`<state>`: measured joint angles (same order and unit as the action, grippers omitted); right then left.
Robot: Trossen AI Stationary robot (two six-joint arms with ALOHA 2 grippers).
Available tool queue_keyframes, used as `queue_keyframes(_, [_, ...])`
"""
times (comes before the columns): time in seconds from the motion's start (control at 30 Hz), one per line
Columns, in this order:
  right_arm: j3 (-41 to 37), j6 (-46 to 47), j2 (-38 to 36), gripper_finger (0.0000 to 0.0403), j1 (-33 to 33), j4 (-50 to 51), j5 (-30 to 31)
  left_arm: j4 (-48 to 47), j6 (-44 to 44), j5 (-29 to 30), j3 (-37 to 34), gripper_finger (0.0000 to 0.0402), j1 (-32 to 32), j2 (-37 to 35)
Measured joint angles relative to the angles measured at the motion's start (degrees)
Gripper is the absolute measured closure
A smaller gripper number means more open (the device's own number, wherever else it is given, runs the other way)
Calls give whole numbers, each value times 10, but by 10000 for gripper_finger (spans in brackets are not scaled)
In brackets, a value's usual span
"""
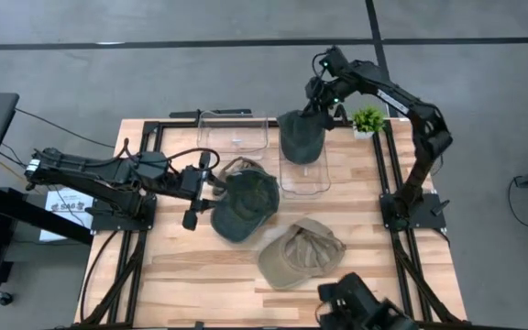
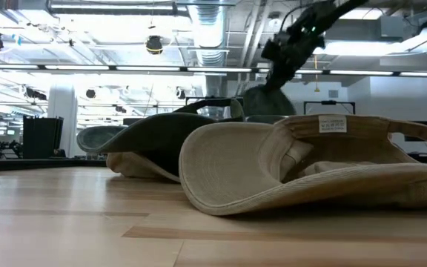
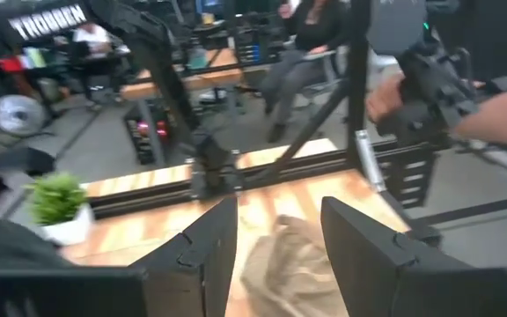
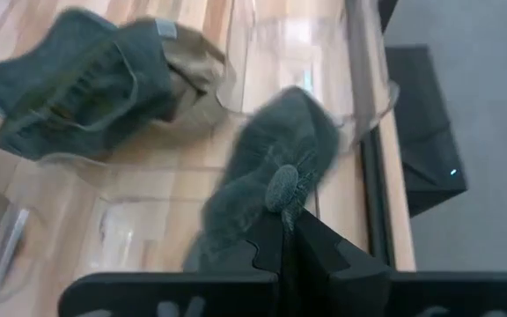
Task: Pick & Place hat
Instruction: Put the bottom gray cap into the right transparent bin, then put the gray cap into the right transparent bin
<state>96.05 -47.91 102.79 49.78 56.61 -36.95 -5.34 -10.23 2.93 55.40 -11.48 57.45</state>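
Observation:
A dark grey hat (image 1: 301, 136) hangs from my right gripper (image 1: 322, 99), which is shut on it over the far end of a clear bin (image 1: 304, 180). In the low view this hat (image 2: 262, 99) hangs high behind the others. A dark green hat (image 1: 244, 203) lies at the table's middle. A tan hat (image 1: 299, 252) lies upside down nearer the front edge, resting on its brim and crown. My left gripper (image 1: 204, 191) stands open just left of the green hat, level and touching nothing. In its wrist view the tan hat (image 3: 293, 264) shows beyond the fingers. My right gripper pinches the grey hat's crown beside its small round top button (image 4: 282, 188) between its two shut fingers. The fingers come from above, slanting down. The hat hangs limp below them, lifted clear of the table, over the clear bin (image 4: 324, 79).
A second clear bin (image 1: 233, 134) stands at the far edge left of the first. A small potted plant (image 1: 367, 119) sits at the far right. Black frame rails (image 1: 394, 174) run along the table's sides. A person's hand (image 3: 393, 97) and seated people show beyond the table.

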Motion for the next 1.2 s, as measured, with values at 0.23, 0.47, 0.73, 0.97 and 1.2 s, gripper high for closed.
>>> queue_keyframes(0.23, [0,-21,47,403,9,-5,3,-8,-2,5,0,238,38,0])
queue_keyframes(0.47, [0,-13,49,365,6,2,35,-11,-1,5,0,238,70,0])
queue_keyframes(0.73, [0,4,47,276,1,9,51,-12,-1,5,0,238,88,0])
queue_keyframes(0.97, [0,21,8,191,2,19,54,-11,2,5,-27,238,89,0])
queue_keyframes(1.2, [0,85,-70,154,-10,8,53,-10,23,5,-62,238,89,0])
